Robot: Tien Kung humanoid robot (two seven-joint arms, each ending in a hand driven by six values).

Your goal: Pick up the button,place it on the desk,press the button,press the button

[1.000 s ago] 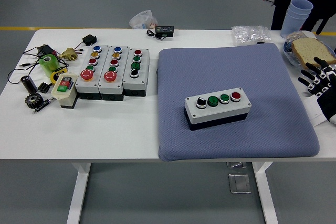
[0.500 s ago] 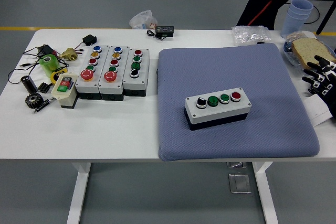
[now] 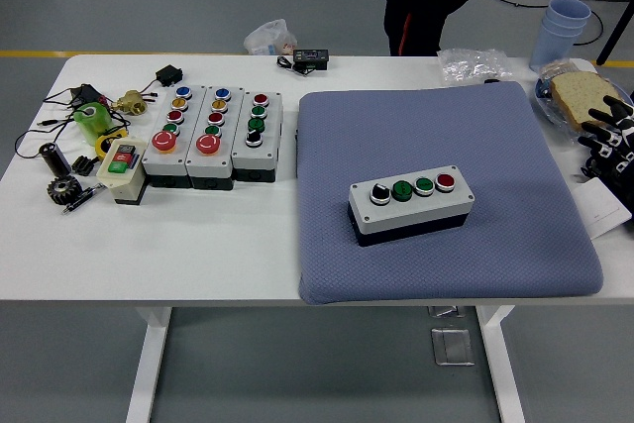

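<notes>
four-button box (image 3: 411, 208), flat — on blue pad (image 3: 515, 136)

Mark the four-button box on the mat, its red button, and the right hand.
four-button box (image 3: 411, 205), head view, top face.
red button (image 3: 445, 181), head view, cap centre.
right hand (image 3: 612, 136), head view, knuckles.

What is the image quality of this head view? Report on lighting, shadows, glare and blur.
Head view: lighting is even and diffuse; the button box casts only a faint soft shadow on the blue mat. Head view: no strong glare on the white table. Head view: focus is fairly sharp across the table; the right hand is cut off by the right edge.
</notes>
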